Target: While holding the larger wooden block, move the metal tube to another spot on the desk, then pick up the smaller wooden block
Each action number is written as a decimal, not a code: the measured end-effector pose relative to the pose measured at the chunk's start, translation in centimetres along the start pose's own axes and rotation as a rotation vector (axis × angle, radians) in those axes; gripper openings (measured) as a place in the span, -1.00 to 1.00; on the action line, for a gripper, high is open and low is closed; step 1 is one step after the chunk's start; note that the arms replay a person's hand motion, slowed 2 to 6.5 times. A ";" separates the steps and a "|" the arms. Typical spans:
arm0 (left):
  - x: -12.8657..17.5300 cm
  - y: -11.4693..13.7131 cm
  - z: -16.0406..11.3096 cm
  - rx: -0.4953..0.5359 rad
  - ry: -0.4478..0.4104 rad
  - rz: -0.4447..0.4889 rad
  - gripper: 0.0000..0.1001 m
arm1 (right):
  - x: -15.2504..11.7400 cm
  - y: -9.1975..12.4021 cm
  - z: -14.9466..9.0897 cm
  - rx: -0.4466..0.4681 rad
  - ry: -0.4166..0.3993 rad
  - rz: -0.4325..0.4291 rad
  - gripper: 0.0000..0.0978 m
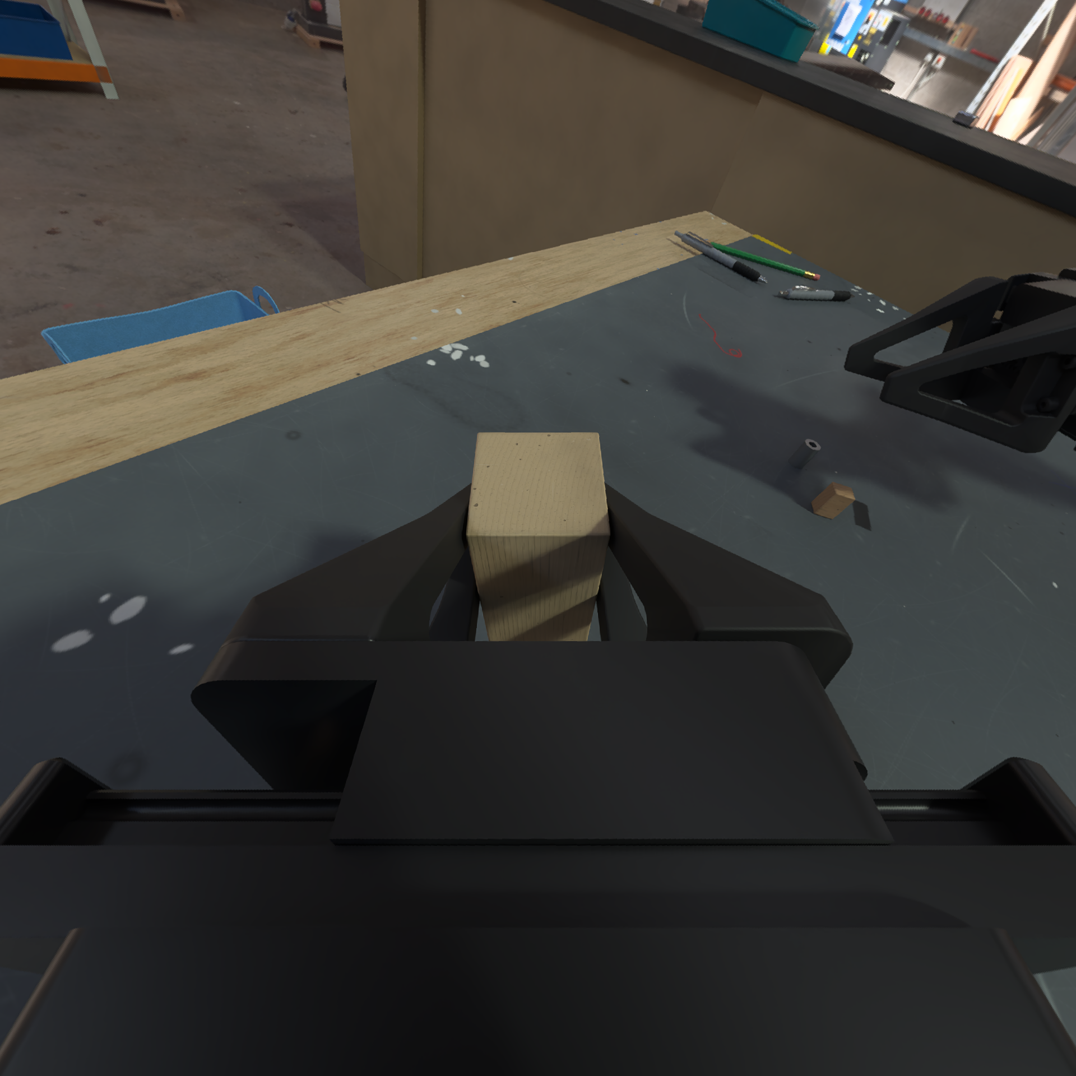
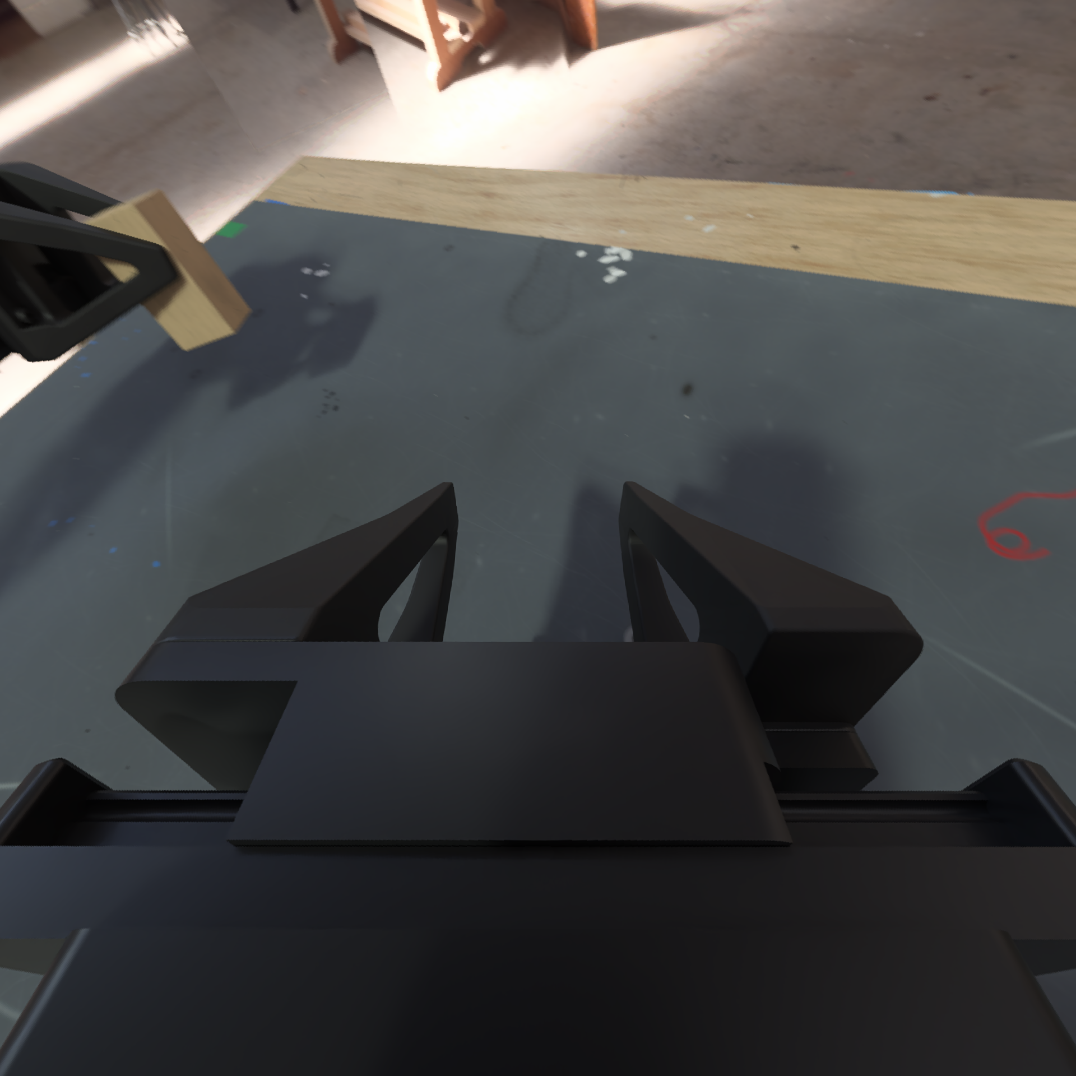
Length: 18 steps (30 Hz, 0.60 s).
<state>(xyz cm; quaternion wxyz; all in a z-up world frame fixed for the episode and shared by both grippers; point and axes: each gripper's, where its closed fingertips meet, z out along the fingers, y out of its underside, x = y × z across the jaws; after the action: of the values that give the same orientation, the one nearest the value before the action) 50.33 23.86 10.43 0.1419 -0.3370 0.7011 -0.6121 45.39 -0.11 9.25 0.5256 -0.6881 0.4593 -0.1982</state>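
The larger wooden block [image 1: 538, 512] is sitting between the left gripper [image 1: 538, 524] fingers. At two o'clock, the metal tube [image 1: 806, 454] is standing just behind the smaller wooden block [image 1: 832, 499] on the desk [image 1: 349, 466].

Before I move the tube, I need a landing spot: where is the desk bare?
Bare: the grey mat ahead of the open right gripper, up to the white flecks. Crowded: metal tube beside small block; pens at the far corner.

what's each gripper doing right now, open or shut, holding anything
Left gripper: shut on the larger pale wooden block, held off the desk.
Right gripper: open, holding nothing.
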 end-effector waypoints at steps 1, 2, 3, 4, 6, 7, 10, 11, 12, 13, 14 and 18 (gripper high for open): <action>0.0 0.0 0.0 0.000 0.000 -0.001 -0.39 | 0.5 0.2 -0.3 -0.012 0.023 -0.001 -0.05; 0.0 0.0 0.0 0.000 0.000 -0.002 -0.39 | 1.0 0.5 -0.5 -0.026 0.043 -0.001 -0.10; 0.0 0.0 0.0 0.000 0.001 -0.003 -0.39 | 1.4 0.8 -0.7 -0.044 0.061 -0.001 -0.15; 0.0 0.0 0.0 0.000 0.001 -0.004 -0.39 | 1.8 1.2 -0.8 -0.063 0.075 0.000 -0.23; 0.0 0.0 0.0 0.000 0.001 -0.004 -0.39 | 2.4 2.0 -1.1 -0.105 0.093 0.003 -0.34; 0.0 0.0 0.0 0.000 0.001 -0.004 -0.39 | 2.7 2.5 -1.1 -0.128 0.099 0.007 -0.37; 0.0 0.1 0.0 -0.002 0.001 -0.004 -0.39 | 2.9 3.5 -1.0 -0.185 0.100 0.018 -0.41; 0.0 0.1 0.0 -0.003 0.002 -0.005 -0.39 | 2.9 3.8 -0.9 -0.201 0.099 0.020 -0.42; 0.0 0.1 0.0 -0.004 0.002 -0.005 -0.39 | 2.9 4.1 -0.8 -0.217 0.101 0.021 -0.43; 0.0 0.1 0.0 -0.005 0.001 -0.004 -0.39 | 3.0 4.4 -0.7 -0.232 0.104 0.022 -0.44; 0.0 0.2 0.0 -0.006 0.001 -0.004 -0.39 | 3.1 4.6 -0.6 -0.247 0.112 0.019 -0.45; 0.0 0.2 0.0 -0.010 0.001 -0.004 -0.39 | 3.9 5.4 -0.1 -0.303 0.170 -0.013 -0.49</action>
<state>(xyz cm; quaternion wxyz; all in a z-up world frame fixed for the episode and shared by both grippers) 50.28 23.85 10.22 0.1389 -0.3387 0.7035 -0.6092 44.95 -3.63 3.58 0.3738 -0.7432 0.5222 -0.1876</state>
